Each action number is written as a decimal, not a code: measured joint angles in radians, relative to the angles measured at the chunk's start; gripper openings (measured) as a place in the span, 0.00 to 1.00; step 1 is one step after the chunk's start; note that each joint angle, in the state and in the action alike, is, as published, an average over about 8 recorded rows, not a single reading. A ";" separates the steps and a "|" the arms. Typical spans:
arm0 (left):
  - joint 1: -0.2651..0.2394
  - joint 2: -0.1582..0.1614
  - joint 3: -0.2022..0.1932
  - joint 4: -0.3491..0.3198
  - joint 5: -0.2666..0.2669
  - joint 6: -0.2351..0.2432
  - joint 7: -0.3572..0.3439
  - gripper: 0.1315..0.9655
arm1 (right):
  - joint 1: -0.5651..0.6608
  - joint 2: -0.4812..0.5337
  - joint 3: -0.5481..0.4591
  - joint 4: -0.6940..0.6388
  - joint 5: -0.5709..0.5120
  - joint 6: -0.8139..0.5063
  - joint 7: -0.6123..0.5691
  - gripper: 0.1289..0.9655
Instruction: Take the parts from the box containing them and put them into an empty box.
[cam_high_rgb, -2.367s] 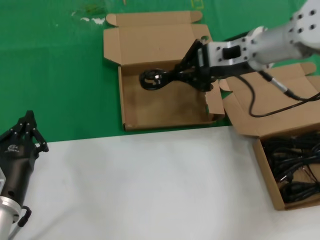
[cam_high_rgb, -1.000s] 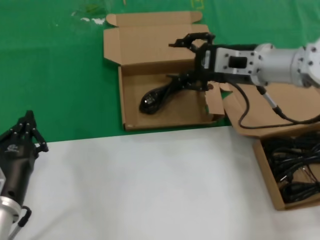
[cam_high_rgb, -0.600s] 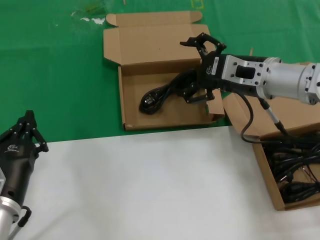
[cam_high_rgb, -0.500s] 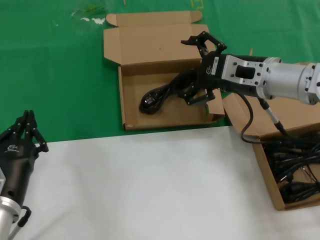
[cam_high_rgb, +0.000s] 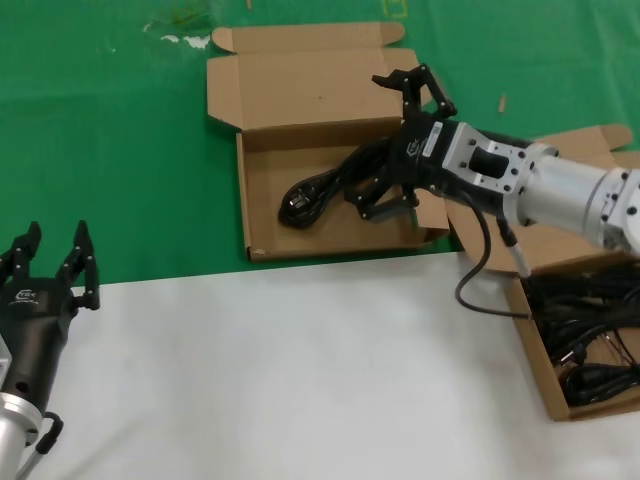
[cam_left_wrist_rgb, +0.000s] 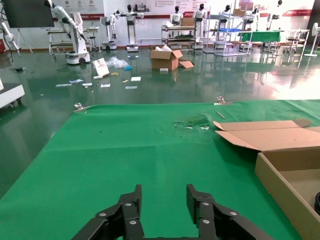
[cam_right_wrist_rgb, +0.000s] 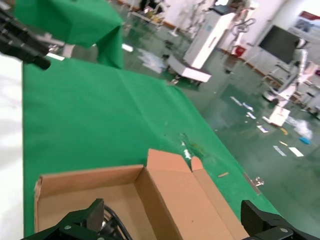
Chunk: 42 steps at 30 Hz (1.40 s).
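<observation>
Over the far box (cam_high_rgb: 262, 215), right gripper (cam_high_rgb: 392, 142) fingers apart above cord (cam_high_rgb: 322, 190), left gripper (cam_high_rgb: 50, 268) fingers apart near table edge.

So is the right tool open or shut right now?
Open. In the head view the right tool has its fingers spread wide above the far box, and the power cord lies loose on the box floor.

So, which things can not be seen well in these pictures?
- Box of cords, head view: cut off by the picture's right edge; the tangled cords cannot be counted.
- Delivered cord, head view: its right end is hidden behind the open right gripper.
- Left gripper, left wrist view: its base is cut off by the picture's edge.
</observation>
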 joint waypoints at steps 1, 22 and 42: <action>0.000 0.000 0.000 0.000 0.000 0.000 0.000 0.18 | -0.011 -0.003 0.006 0.005 0.006 0.011 0.001 0.92; 0.000 0.000 0.000 0.000 0.000 0.000 0.000 0.72 | -0.246 -0.057 0.122 0.109 0.128 0.232 0.029 1.00; 0.000 0.000 0.000 0.000 0.000 0.000 0.000 0.97 | -0.469 -0.109 0.233 0.209 0.245 0.444 0.055 1.00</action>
